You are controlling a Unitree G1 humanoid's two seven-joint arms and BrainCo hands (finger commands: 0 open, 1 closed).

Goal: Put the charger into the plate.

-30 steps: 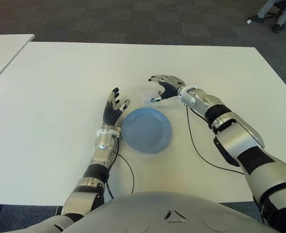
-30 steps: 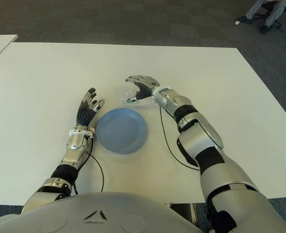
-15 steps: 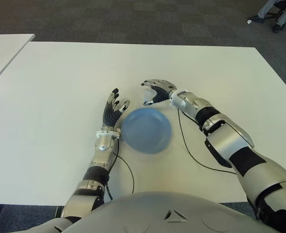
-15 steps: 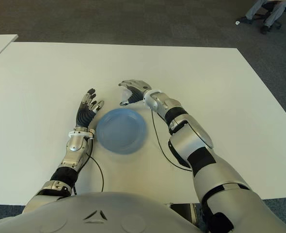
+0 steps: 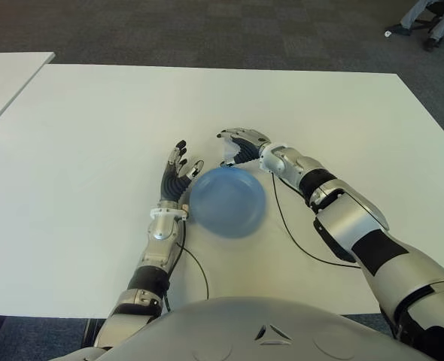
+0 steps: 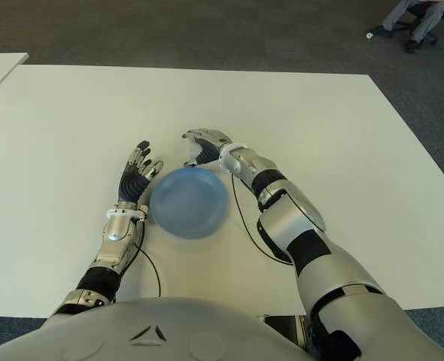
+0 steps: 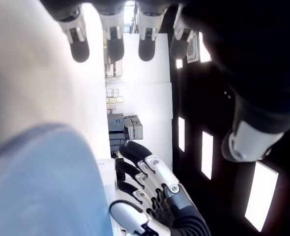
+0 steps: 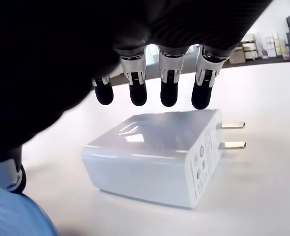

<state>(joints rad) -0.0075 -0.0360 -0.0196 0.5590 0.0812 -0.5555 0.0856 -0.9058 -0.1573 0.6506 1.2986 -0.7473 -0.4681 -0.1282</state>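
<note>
The blue plate sits in the middle of the frame, my open left hand beside it. Just above its rim lies the white charger, on the table. My right hand arches over it, fingers apart, holding nothing. It looks small, hard and smooth, so I should pinch its flat sides.

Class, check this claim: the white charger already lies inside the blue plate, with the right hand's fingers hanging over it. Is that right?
Not quite. The charger lies on the white table beside the plate, not in it; the right wrist view shows this. The right hand does have its fingers hanging over the charger.
</note>
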